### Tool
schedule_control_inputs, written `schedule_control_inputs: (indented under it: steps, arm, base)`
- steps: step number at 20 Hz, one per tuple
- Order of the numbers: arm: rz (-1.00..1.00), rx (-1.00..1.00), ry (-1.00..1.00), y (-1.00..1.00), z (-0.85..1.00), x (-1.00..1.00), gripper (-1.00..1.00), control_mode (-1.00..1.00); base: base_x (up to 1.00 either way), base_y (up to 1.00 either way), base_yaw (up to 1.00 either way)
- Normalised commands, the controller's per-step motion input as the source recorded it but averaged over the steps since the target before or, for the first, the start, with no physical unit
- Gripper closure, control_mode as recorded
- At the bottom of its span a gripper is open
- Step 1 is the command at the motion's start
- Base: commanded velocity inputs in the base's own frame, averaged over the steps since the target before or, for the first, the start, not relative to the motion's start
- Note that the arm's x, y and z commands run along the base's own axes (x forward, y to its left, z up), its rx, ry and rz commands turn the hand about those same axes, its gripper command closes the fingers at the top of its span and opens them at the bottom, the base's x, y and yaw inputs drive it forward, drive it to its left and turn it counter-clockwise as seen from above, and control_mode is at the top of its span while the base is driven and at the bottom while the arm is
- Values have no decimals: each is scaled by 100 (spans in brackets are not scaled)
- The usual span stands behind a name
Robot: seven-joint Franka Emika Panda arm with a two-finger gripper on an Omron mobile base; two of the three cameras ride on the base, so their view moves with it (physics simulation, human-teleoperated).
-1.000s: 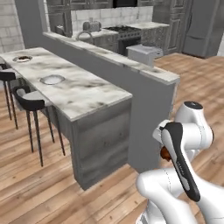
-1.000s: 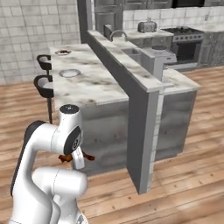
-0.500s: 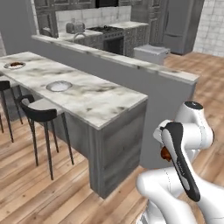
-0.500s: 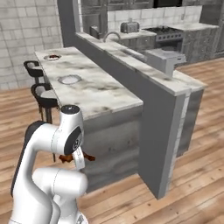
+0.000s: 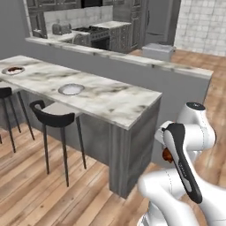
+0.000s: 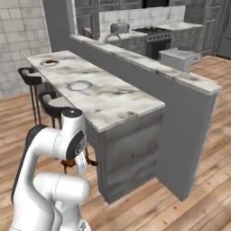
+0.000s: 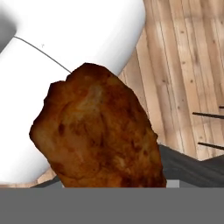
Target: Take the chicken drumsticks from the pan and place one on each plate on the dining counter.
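Our gripper (image 6: 76,163) is tucked low by the base, clamped on a drumstick (image 7: 98,131), carrying it toward the counter (image 5: 114,99). We judge it belongs on the near empty plate (image 5: 71,89); the far plate (image 5: 13,70) looks loaded. Fingertips are hidden behind the meat.

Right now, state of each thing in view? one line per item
Gripper: tucked low by the arm, shut on a drumstick.
Held drumstick: off the floor, close to the hand camera.
Near plate: on the dining counter, bare.
Far plate: on the counter, something reddish-brown on it.
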Motion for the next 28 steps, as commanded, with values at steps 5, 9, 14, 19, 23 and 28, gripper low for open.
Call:
schedule_control_inputs:
  steps: [5, 9, 14, 19, 23, 28]
  arm:
    - [0, 0, 0, 0, 0, 0, 100, 100]
    - [0, 0, 0, 0, 0, 0, 100, 100]
    - [0, 0, 0, 0, 0, 0, 100, 100]
    - [0, 0, 0, 0, 0, 0, 100, 100]
    - [0, 0, 0, 0, 0, 0, 100, 100]
    - [0, 0, 0, 0, 0, 0, 100, 100]
  base:
    - [32, 100, -27]
    - [52, 100, -20]
    - [62, 98, -13]
    - [50, 72, -4]
    - [48, 38, 0]
    - [36, -1, 0]
